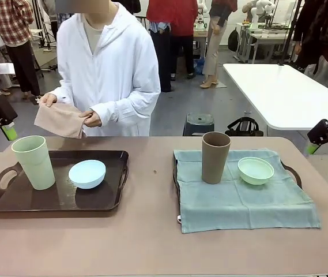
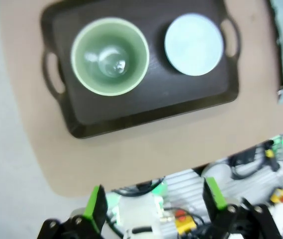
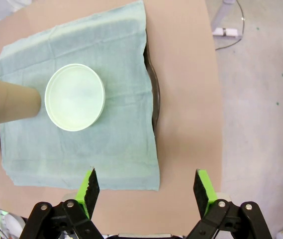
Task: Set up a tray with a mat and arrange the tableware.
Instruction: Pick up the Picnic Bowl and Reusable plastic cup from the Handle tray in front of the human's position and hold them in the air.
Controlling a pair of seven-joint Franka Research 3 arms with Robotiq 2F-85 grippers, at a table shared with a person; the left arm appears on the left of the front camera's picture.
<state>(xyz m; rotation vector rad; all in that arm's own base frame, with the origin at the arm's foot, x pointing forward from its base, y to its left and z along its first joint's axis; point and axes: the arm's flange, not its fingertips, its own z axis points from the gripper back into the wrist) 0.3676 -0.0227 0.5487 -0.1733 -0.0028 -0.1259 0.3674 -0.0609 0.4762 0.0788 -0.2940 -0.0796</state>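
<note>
Jaws of the left pincer [image 2: 154, 189] are spread wide and empty; ahead of it a green tumbler [image 2: 110, 56] and blue bowl [image 2: 193, 44] are stood on a bare tray [image 2: 146, 107]. Those of the right pincer [image 3: 146, 173] are likewise spread and empty; ahead of it a brown tumbler [image 3: 7, 102] and mint bowl [image 3: 75, 97] are set on a mat [image 3: 116, 144] over a second tray [image 3: 154, 97].
</note>
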